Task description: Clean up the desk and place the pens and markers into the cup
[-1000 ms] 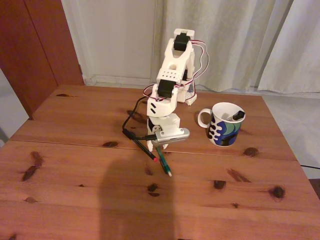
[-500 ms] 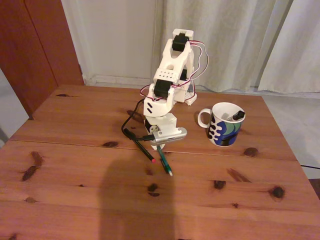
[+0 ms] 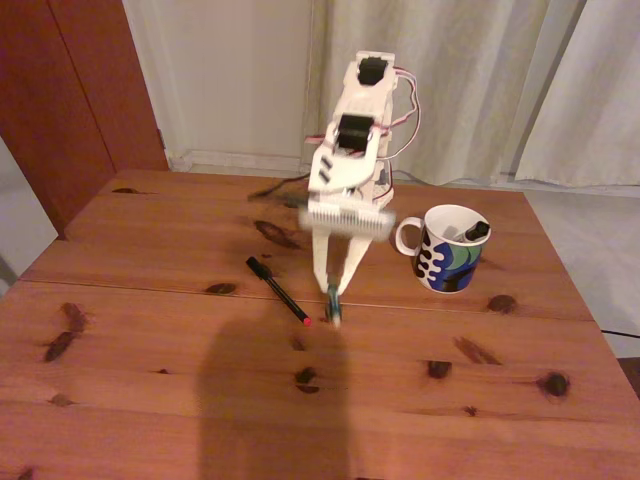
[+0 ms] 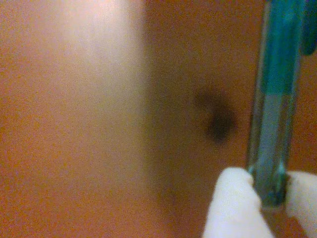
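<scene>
The pincer is clamped on the teal pen, which is held tilted well above the counter. The black pen lies flat to its left in the fixed view. The cup, with a marker inside, stands to the right. Recommended: lift until the pen tip clears the rim, then swing right. The path between looks open; the handle faces the arm.

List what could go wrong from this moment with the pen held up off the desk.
The hand pinches the teal pen only near one end, so it may swing or slip out on the way. The cup already holds a marker, which could block the pen's way in. The handle faces the arm, so a low pass might knock the cup.
</scene>
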`<state>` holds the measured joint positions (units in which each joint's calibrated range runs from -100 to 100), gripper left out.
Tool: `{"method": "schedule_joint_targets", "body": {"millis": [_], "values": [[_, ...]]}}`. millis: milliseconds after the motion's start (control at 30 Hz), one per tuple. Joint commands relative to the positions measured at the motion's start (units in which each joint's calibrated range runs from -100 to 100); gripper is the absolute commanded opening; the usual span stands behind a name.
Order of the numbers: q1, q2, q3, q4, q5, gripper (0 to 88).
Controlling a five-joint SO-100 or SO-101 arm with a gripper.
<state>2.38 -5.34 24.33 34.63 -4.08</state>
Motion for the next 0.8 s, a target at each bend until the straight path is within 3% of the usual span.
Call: {"method": "schedule_joint_targets", "body": {"millis": [0, 267, 767], "values": [[-2.4, -11.3, 4.4, -10.8, -4.1, 0.8], [-6.0, -33.3, 23.5, -24.8, -9.9, 0.8], [-21.8, -67.0, 49.0, -25.6, -9.7, 0.8]]}}
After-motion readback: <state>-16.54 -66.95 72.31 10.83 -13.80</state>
